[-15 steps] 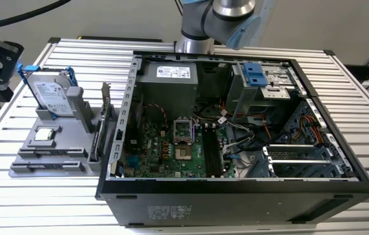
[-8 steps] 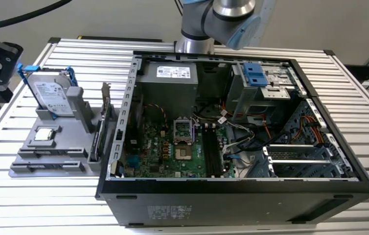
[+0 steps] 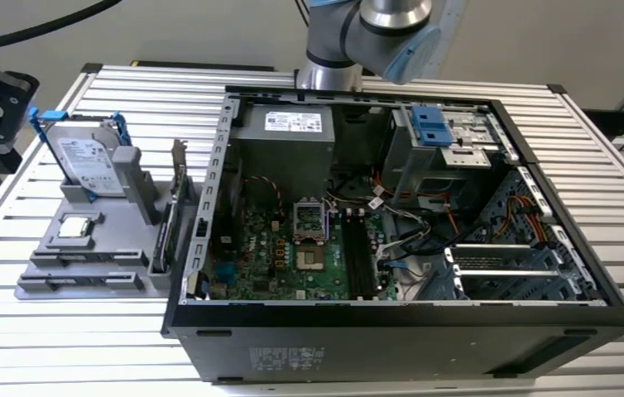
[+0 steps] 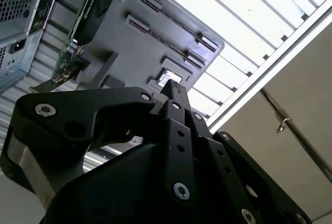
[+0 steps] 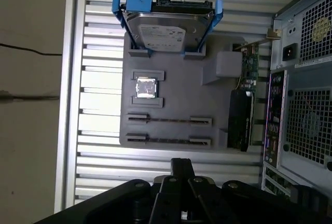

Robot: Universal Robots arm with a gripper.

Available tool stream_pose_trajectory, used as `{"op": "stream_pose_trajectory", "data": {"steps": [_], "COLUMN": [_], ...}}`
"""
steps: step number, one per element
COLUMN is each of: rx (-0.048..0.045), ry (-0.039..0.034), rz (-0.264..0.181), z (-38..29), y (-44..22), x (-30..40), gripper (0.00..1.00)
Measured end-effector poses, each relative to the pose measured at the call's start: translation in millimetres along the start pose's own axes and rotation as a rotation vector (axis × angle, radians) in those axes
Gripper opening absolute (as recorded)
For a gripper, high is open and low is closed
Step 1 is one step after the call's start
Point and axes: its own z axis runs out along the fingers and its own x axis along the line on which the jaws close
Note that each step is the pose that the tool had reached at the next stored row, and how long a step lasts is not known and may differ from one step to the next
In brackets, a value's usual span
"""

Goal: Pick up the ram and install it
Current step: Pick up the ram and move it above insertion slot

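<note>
While the black gripper (image 5: 181,164) hangs closed and empty, we judge alignment matters most. We should centre it squarely over the thin dark ram stick (image 5: 168,121).

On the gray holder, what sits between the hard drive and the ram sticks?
A square processor chip sits between the hard drive and the ram, seen in the first wrist view.

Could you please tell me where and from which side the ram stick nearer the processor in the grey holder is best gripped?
Probably the bare top edge of the ram, midway between the two end blocks of the grey holder, coming straight down from above. It stands on edge, thin and long, with both ends seated, so the pincer should close across its flat faces.
</note>
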Motion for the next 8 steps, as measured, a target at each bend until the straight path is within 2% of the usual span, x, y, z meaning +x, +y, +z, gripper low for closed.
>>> {"op": "stream_pose_trajectory", "data": {"steps": [8], "rx": [0.0007], "ry": [-0.0018], "rz": [0.037], "z": [0.0], "y": [0.0], "x": [0.0], "gripper": [0.0]}}
